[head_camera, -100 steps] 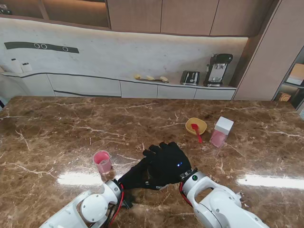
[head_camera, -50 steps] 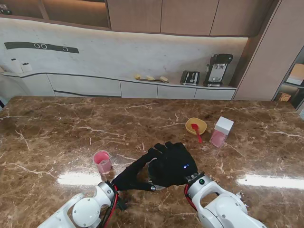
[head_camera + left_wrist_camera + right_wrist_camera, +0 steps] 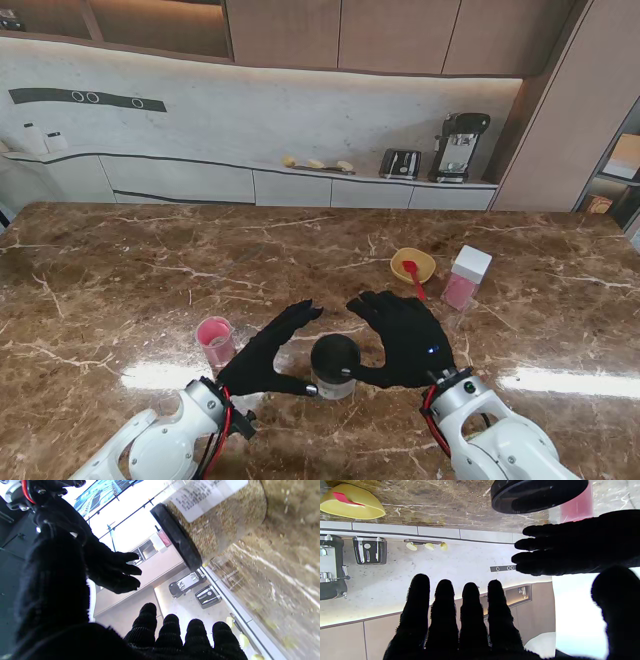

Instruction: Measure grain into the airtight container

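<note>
A clear jar of grain with a black lid (image 3: 335,362) stands on the marble table between my two hands; the left wrist view shows its grain and white label (image 3: 215,517), and the right wrist view shows its lid (image 3: 537,492). My left hand (image 3: 265,355) is beside it on its left, fingers spread, thumb near the jar's base. On the jar's right my right hand (image 3: 405,335) is open and apart from it. A pink cup (image 3: 215,340) stands to the left. Farther right are a yellow bowl (image 3: 413,265) with a red scoop (image 3: 414,278) and a white-lidded container with pink contents (image 3: 466,277).
The brown marble table (image 3: 120,270) stretches wide on all sides. Behind it, a white counter carries a toaster (image 3: 400,163) and a coffee machine (image 3: 458,146). Wooden cabinets hang over the back wall.
Both hands were together over the jar, hiding it. They have parted, the right hand moving right and the left hand left, and the jar now stands uncovered between them.
</note>
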`<state>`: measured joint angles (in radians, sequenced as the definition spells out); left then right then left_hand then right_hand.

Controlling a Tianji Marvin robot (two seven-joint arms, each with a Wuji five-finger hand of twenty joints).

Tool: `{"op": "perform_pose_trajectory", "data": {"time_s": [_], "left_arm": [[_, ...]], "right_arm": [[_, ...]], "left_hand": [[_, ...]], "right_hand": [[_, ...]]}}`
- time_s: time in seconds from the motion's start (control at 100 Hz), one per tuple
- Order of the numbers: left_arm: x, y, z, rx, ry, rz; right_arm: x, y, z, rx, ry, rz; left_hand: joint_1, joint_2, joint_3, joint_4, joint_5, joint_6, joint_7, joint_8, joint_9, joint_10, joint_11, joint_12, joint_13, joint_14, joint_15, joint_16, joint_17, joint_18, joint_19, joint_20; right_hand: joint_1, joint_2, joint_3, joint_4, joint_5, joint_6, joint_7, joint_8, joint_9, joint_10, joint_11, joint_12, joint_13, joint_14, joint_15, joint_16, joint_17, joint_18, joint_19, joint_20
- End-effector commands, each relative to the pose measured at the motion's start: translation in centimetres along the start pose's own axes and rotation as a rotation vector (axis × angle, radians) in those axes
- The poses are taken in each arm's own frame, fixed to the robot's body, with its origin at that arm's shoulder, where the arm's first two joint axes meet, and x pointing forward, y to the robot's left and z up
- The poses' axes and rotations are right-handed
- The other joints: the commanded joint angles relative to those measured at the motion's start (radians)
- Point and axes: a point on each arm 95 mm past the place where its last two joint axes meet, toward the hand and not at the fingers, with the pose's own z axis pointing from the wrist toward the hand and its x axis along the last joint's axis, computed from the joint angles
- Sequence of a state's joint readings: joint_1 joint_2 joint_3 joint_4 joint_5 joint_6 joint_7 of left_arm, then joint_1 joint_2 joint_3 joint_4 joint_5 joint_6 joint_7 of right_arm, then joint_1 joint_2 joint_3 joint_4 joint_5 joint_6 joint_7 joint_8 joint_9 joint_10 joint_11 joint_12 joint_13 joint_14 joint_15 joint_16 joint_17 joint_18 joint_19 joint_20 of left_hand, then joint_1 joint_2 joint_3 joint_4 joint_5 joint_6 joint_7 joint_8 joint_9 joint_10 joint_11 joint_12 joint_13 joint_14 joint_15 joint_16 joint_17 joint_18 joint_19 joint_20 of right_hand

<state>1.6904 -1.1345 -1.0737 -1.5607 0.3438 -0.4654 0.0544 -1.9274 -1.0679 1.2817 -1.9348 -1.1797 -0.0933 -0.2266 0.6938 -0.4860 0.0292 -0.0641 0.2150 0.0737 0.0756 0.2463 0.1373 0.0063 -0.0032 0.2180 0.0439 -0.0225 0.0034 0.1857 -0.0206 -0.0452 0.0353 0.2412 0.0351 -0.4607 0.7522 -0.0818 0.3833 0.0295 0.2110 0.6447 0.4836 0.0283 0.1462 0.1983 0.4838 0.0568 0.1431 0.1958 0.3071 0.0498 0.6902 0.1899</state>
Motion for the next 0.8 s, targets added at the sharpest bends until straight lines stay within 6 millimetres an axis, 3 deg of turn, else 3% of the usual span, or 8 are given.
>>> {"op": "perform_pose_trajectory", "data": {"time_s": [0.0, 0.1, 0.21, 0.32, 0.39, 0.5, 0.79], "left_arm": [[0.6, -0.7, -0.2, -0.007, 0.012, 0.040], [1.4, -1.9, -0.6, 0.001, 0.033, 0.101], [2.0, -3.2, -1.4, 0.009, 0.036, 0.157], [2.2, -4.1, -2.5, 0.030, 0.020, 0.217], [2.2, -4.5, -3.0, 0.069, 0.013, 0.241], [2.3, -5.0, -3.7, 0.091, -0.013, 0.258], [2.8, -5.3, -4.5, 0.100, -0.050, 0.279]], "right_arm": [[-0.6, -0.7, -0.6, 0.023, -0.024, 0.029], [-1.7, -0.9, -1.0, 0.014, -0.029, 0.068], [-2.8, -1.2, -1.3, 0.006, -0.028, 0.106], [-3.9, -1.6, -1.5, 0.002, -0.018, 0.146], [-4.4, -1.8, -1.5, -0.003, -0.010, 0.174], [-4.9, -2.3, -1.5, -0.006, 0.010, 0.212], [-4.8, -2.6, -1.4, -0.038, 0.022, 0.281]], "left_hand": [[-0.007, 0.022, -0.042, 0.025, 0.039, 0.028, 0.017, -0.021, -0.013, -0.033, 0.028, 0.027, -0.001, -0.008, 0.016, 0.041, -0.005, -0.052, 0.047, 0.049], [-0.026, 0.049, -0.043, 0.028, 0.107, 0.050, 0.035, -0.049, 0.030, -0.013, 0.085, 0.015, 0.025, 0.001, 0.046, 0.112, 0.007, -0.077, 0.101, 0.146], [-0.045, 0.083, -0.041, 0.035, 0.156, 0.054, 0.049, -0.063, 0.053, 0.003, 0.160, -0.007, 0.082, 0.021, 0.067, 0.121, 0.053, -0.069, 0.167, 0.168], [-0.088, 0.146, -0.038, 0.049, 0.199, 0.055, 0.076, -0.063, 0.101, 0.024, 0.204, -0.024, 0.162, 0.050, 0.102, 0.132, 0.074, -0.034, 0.430, 0.192], [-0.106, 0.169, -0.033, 0.057, 0.238, 0.058, 0.094, -0.054, 0.146, 0.038, 0.212, -0.018, 0.203, 0.064, 0.119, 0.137, 0.070, -0.028, 0.571, 0.168], [-0.120, 0.201, -0.027, 0.066, 0.277, 0.058, 0.114, -0.043, 0.203, 0.058, 0.224, -0.011, 0.253, 0.085, 0.146, 0.149, 0.079, -0.019, 0.652, 0.159], [-0.120, 0.225, -0.020, 0.073, 0.286, 0.053, 0.112, -0.042, 0.217, 0.062, 0.221, -0.010, 0.256, 0.085, 0.148, 0.149, 0.069, -0.026, 0.658, 0.138]], "right_hand": [[-0.032, 0.009, 0.010, 0.045, 0.008, 0.035, -0.024, -0.019, 0.005, 0.025, -0.027, -0.027, 0.009, -0.029, -0.021, -0.026, 0.004, -0.030, -0.009, -0.031], [-0.043, 0.022, 0.008, 0.049, -0.002, 0.063, -0.051, -0.056, 0.010, 0.040, -0.032, -0.055, 0.017, -0.028, -0.023, -0.031, 0.007, -0.029, -0.003, -0.039], [-0.056, 0.036, 0.007, 0.052, 0.000, 0.081, -0.074, -0.102, 0.012, 0.048, -0.026, -0.072, 0.023, -0.030, -0.025, -0.033, 0.011, -0.030, 0.000, -0.046], [-0.067, 0.052, 0.005, 0.053, -0.002, 0.092, -0.077, -0.114, 0.021, 0.054, -0.025, -0.074, 0.033, -0.029, -0.022, -0.032, 0.016, -0.029, 0.003, -0.047], [-0.071, 0.061, 0.007, 0.056, 0.003, 0.098, -0.076, -0.120, 0.029, 0.059, -0.024, -0.075, 0.037, -0.026, -0.023, -0.032, 0.018, -0.028, 0.004, -0.047], [-0.071, 0.086, 0.015, 0.067, 0.004, 0.109, -0.074, -0.132, 0.035, 0.062, -0.026, -0.078, 0.036, -0.027, -0.027, -0.033, 0.014, -0.028, 0.001, -0.050], [-0.058, 0.126, 0.014, 0.105, 0.006, 0.106, -0.063, -0.151, 0.041, 0.062, -0.030, -0.078, 0.036, -0.022, -0.032, -0.031, 0.011, -0.029, -0.006, -0.052]]}}
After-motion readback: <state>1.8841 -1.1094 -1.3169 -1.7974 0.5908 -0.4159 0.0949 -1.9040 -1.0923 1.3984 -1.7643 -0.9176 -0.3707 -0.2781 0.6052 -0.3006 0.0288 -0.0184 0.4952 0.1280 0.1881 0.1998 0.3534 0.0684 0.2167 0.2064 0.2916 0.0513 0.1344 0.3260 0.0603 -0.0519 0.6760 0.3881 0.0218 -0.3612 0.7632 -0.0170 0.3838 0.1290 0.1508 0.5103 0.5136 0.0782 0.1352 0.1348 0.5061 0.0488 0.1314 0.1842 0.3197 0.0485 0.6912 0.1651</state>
